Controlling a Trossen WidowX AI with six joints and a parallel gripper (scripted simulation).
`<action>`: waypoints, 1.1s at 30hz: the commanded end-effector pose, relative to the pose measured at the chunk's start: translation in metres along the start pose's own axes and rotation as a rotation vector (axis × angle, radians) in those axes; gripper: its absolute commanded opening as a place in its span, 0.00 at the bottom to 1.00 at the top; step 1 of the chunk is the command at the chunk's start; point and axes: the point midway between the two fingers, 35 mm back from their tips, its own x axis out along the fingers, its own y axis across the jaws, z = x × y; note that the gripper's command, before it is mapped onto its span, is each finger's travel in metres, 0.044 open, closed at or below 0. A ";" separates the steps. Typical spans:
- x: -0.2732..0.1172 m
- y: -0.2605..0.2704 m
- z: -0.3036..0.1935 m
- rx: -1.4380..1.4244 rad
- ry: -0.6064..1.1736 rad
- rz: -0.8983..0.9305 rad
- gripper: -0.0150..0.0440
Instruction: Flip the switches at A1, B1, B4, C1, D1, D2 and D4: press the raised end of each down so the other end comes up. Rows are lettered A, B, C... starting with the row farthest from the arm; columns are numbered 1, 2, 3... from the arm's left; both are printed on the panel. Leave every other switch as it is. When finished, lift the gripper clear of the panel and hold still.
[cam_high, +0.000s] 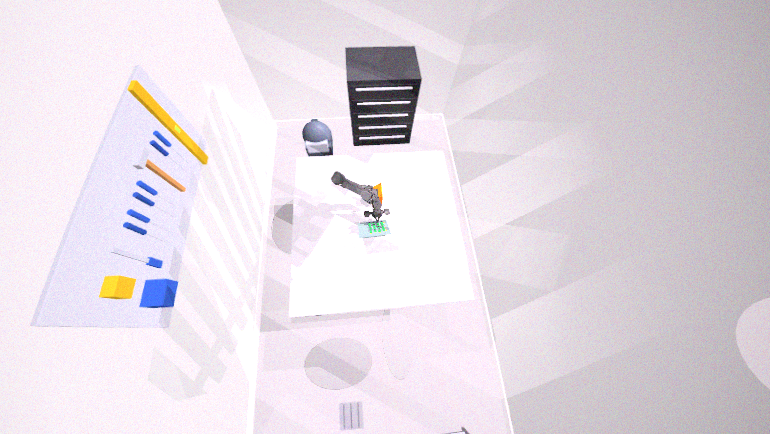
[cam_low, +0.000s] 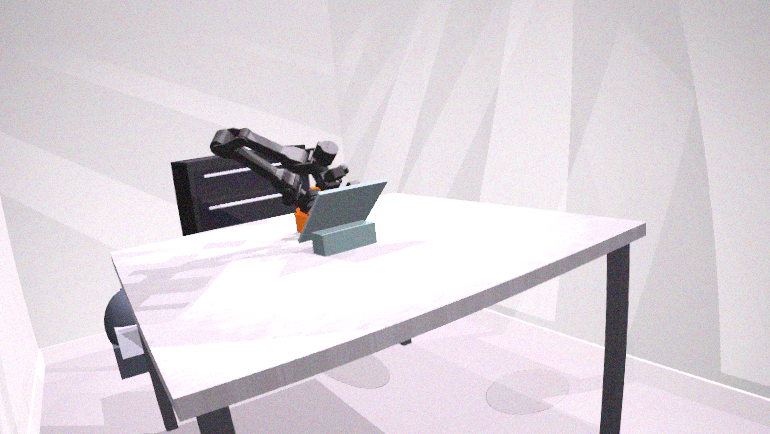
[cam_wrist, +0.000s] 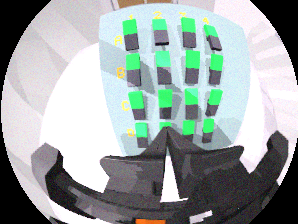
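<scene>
The robot's gripper (cam_high: 377, 221) (cam_wrist: 165, 129) is pinched shut, holding nothing; it's by switch D2 (cam_wrist: 165, 124); push only the raised end, gently, missing its neighbours.

Claw (cam_high: 377, 221) (cam_wrist: 165, 129) blocks D2 | upper rows A, B unobstructed | panel (cam_high: 362, 231) (cam_low: 345, 207) (cam_wrist: 112, 60) slants, barring passage behind

From my station I see a black drawer cabinet (cam_high: 381, 64) (cam_low: 183, 199) beyond the counter (cam_high: 377, 280) (cam_low: 301, 301), a dark domed bin (cam_high: 317, 131) (cam_low: 129, 369) near it, and a wall board (cam_high: 91, 237) bearing a yellow bar (cam_high: 167, 121) and blue-handled tools (cam_high: 143, 199).
</scene>
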 end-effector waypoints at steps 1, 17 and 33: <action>0.001 0.001 -0.001 -0.006 0.002 0.002 0.25; -0.065 0.001 -0.003 -0.007 -0.021 0.006 0.25; -0.064 -0.050 -0.016 -0.009 -0.017 0.008 0.25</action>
